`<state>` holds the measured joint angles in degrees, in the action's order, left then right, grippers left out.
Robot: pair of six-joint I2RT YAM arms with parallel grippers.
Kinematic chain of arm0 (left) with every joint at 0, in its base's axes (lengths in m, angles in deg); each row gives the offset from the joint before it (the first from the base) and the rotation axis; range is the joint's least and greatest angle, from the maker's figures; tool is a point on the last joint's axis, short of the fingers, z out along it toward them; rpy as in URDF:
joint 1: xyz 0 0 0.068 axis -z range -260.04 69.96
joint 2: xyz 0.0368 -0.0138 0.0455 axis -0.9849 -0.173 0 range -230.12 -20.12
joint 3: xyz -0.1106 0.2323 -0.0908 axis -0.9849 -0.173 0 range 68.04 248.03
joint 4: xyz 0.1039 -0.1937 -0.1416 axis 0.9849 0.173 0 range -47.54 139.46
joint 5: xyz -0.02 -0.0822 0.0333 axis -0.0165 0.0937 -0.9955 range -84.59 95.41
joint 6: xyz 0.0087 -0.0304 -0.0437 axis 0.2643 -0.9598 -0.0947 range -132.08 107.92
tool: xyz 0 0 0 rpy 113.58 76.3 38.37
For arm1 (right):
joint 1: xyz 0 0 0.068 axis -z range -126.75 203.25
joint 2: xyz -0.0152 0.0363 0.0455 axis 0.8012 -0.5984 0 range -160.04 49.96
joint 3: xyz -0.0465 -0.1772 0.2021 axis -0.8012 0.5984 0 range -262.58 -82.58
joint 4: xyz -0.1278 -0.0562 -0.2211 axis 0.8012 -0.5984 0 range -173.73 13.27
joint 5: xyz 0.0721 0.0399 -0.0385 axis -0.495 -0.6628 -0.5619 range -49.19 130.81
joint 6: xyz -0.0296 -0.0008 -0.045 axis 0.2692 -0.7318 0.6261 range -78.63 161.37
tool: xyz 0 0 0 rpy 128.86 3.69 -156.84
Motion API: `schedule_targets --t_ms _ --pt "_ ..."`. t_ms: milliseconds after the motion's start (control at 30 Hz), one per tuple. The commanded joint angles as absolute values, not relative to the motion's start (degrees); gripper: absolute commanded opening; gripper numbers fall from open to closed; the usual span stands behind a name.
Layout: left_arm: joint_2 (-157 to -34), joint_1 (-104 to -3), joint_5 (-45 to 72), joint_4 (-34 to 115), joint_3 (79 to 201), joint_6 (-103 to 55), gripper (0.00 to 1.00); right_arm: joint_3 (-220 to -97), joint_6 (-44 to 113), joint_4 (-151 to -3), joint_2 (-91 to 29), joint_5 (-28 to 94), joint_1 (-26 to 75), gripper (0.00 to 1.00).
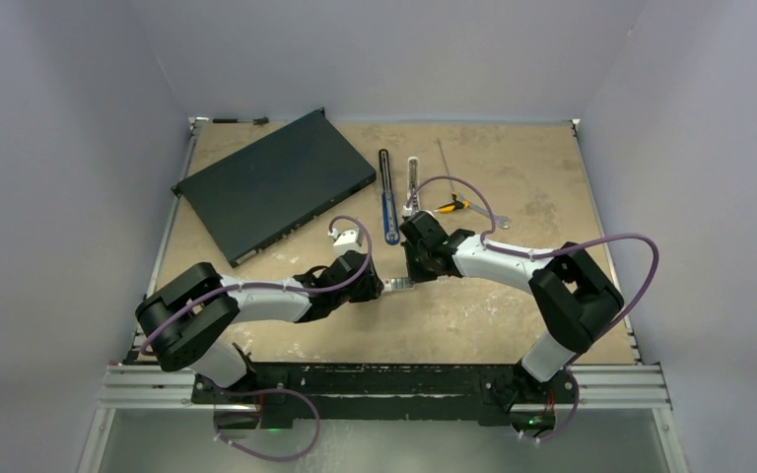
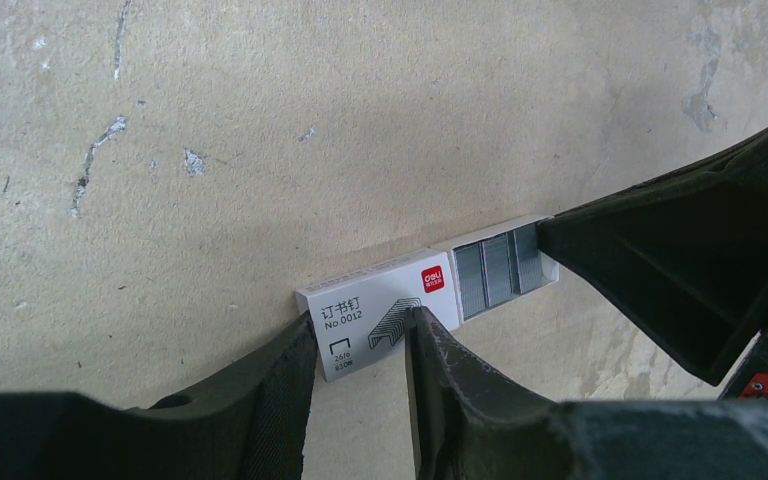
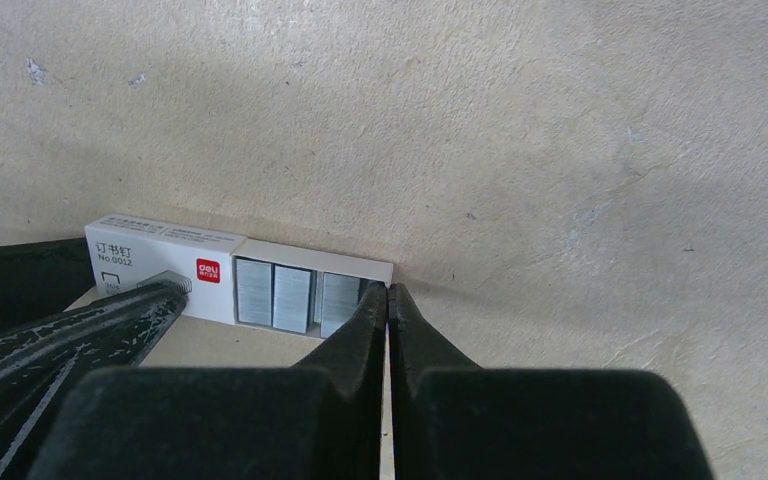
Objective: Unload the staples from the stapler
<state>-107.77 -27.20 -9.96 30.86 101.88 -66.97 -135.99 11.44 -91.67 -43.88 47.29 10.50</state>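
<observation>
A small white staple box lies on the table between my two grippers; it also shows in the right wrist view and in the top view. Its inner tray is slid partly out and shows silvery-grey blocks of staples, also seen in the right wrist view. My left gripper is part open around the box's sleeve. My right gripper is shut on the end wall of the tray. The stapler lies apart at the back as a black-and-blue bar and a white-silver bar.
A flat black device lies at the back left. A yellow-handled screwdriver and a silver wrench lie right of the stapler bars. A thin rod lies behind them.
</observation>
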Motion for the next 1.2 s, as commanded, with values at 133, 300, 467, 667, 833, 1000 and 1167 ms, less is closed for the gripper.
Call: schedule_targets --t_ms 133,300,467,667,833,1000,1167 --pt "-108.8 -27.3 -10.2 28.8 101.2 -66.5 0.35 -136.2 11.7 -93.5 -42.6 47.7 9.8 0.00" --pt "-108.9 -27.3 -10.2 28.9 101.2 -66.3 0.35 -136.3 11.8 -94.1 -42.5 48.2 9.8 0.00" --pt "-108.7 -27.2 -10.2 29.2 101.3 -65.5 0.35 -136.5 12.0 -94.4 -42.5 48.4 9.8 0.00" --pt "-108.9 -27.2 -10.0 29.2 101.6 -64.6 0.35 -136.9 11.8 -93.3 -42.1 48.5 9.8 0.00" --pt "-108.9 -27.3 -10.0 29.7 102.0 -63.8 0.34 -138.3 10.9 -93.0 -42.8 48.8 9.8 0.00" --pt "-109.3 -27.2 -9.6 29.3 102.2 -63.5 0.34 -140.8 10.8 -93.8 -43.8 50.1 9.8 0.00" --pt "-109.3 -27.3 -9.3 29.4 102.3 -63.2 0.33 -141.2 10.3 -93.1 -43.7 50.1 9.8 0.00"
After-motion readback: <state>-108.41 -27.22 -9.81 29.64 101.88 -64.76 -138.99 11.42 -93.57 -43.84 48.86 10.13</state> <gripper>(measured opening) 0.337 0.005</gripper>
